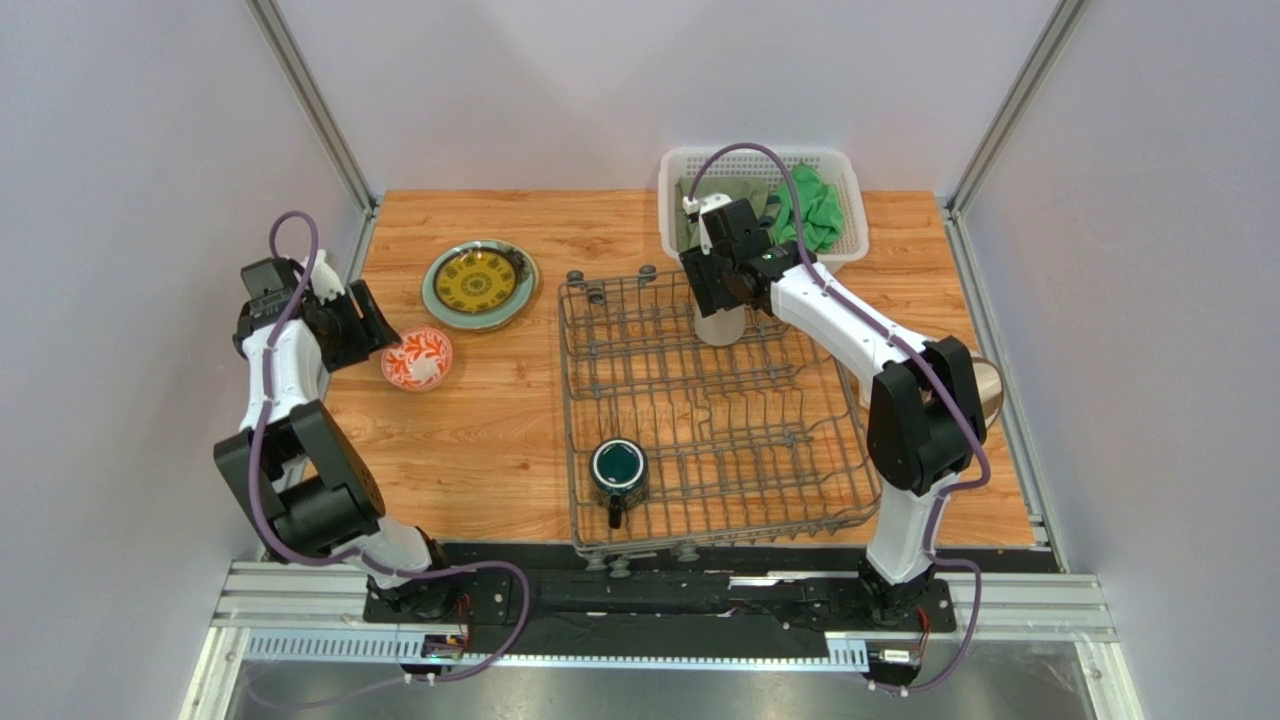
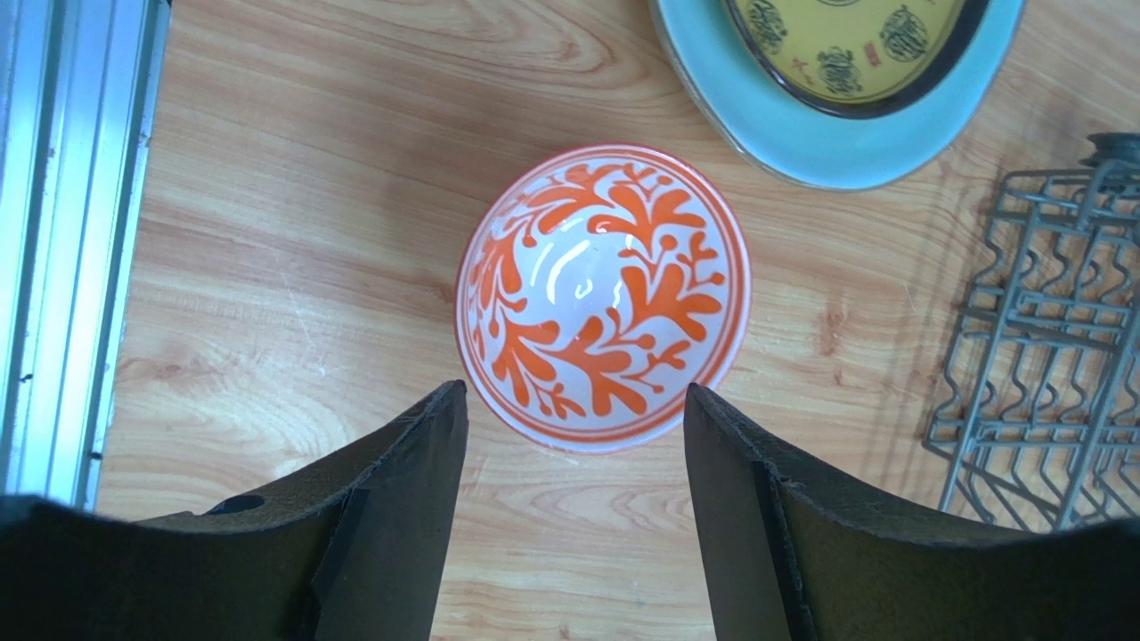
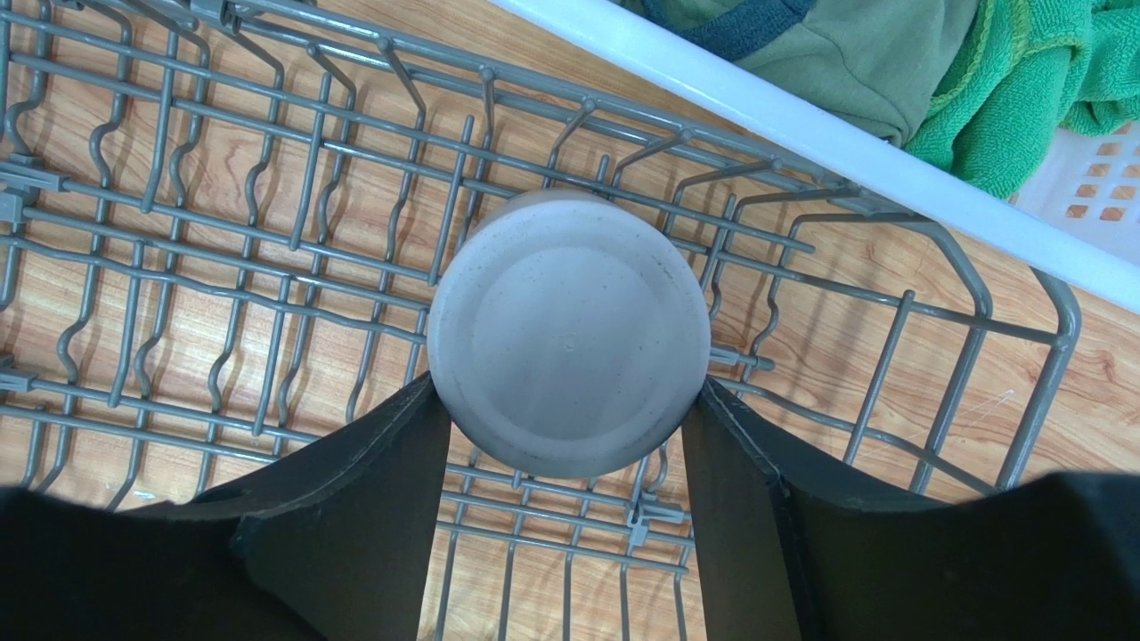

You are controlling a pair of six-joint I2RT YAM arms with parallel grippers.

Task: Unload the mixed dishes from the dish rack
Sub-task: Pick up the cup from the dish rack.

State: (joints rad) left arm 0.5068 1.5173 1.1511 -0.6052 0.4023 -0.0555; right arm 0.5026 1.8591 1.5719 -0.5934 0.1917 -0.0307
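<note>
The right tool [image 3: 565, 401] has a finger against each side of the tall beige cup [image 3: 569, 314]. The cup stands upside down at the upper edge of the dish rack [image 1: 570, 405], and the jaws are about half closed on its round wall. The grip is on a smooth curved surface, so the likeliest failure is a slip or a twist as the cup comes up. A tilted lift could also hook the cup's rim on a tine and drag the whole rack. The white basket [image 1: 676, 195] with its green cloths [image 1: 812, 210] sits just beyond, leaving little room that way.

The left tool [image 2: 576, 401] is open and holds nothing. It hovers over the small red-and-white patterned bowl [image 2: 602, 297], which rests on the table [image 2: 295, 241] left of the rack. The stacked plates [image 1: 480, 284] lie near it. A low sweep of the fingers could knock the bowl into them. The dark teal mug [image 1: 618, 467] is in the rack's lower left part.

The cup's mouth and the tines under it are hidden, as is how firmly the pads press. A brownish object at the right of the top view is mostly behind the right arm and cannot be identified. No cream plate can be made out.
</note>
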